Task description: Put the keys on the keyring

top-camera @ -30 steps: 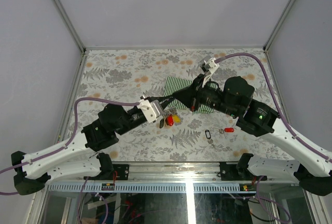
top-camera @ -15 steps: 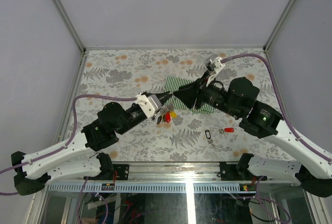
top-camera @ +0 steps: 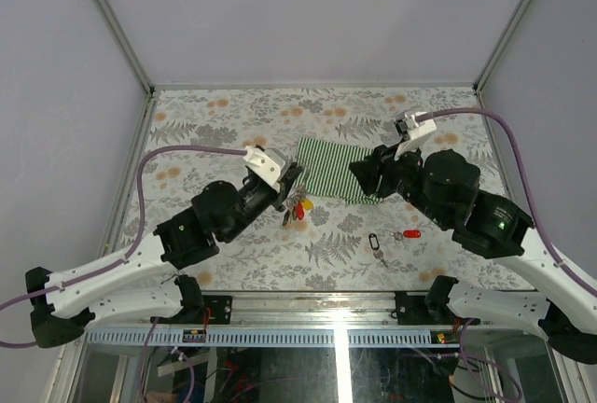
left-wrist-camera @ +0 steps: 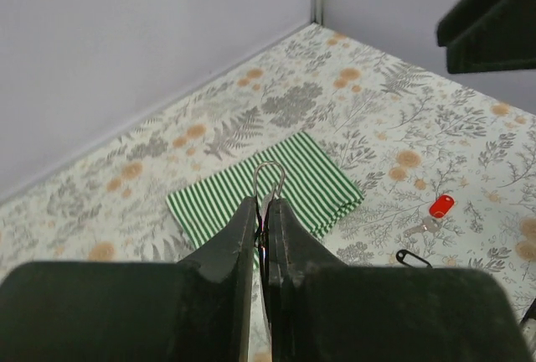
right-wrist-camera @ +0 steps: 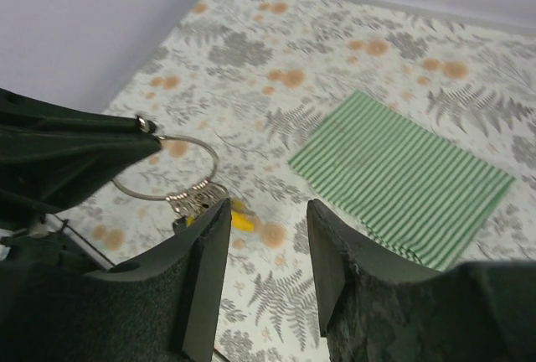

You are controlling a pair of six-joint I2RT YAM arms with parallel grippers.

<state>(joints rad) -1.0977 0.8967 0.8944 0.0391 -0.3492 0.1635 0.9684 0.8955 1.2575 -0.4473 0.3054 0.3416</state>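
Top view first: the left hand (top-camera: 291,188) is up over the middle of the counter (top-camera: 215,123) with the keyring (top-camera: 297,200) in it. Its bunch of tagged keys (top-camera: 300,209) dangles underneath, just off the near-left corner of the striped cloth (top-camera: 331,165). The right hand (top-camera: 360,172) hangs over the cloth's right end, a bit apart from the ring. The two loose ones, the black-tagged key (top-camera: 375,242) and the red-tagged key (top-camera: 410,233), lie on the counter nearer the arm bases. They're close to each other and well away from both hands.

Left wrist cam: the fingers (left-wrist-camera: 230,236) are pressed together, pinching the ring's wire, with a thin loop of it (left-wrist-camera: 269,163) poking up past the tips. Both loose keys show down on the counter off to the right.

Right wrist cam: the fingers (right-wrist-camera: 205,270) are spread, with nothing between them. The ring is in plain sight ahead, clamped at its edge by the left hand, keys hanging off its lower part.

My read: the ring is held up ready and neither loose key is picked up yet, so this is the fetch-a-key step. The right arm needs to go to the near side, drop over one key and pinch it by the tag so the hole end is free to meet the ring. A thin flat key on the counter could easily skid, though.
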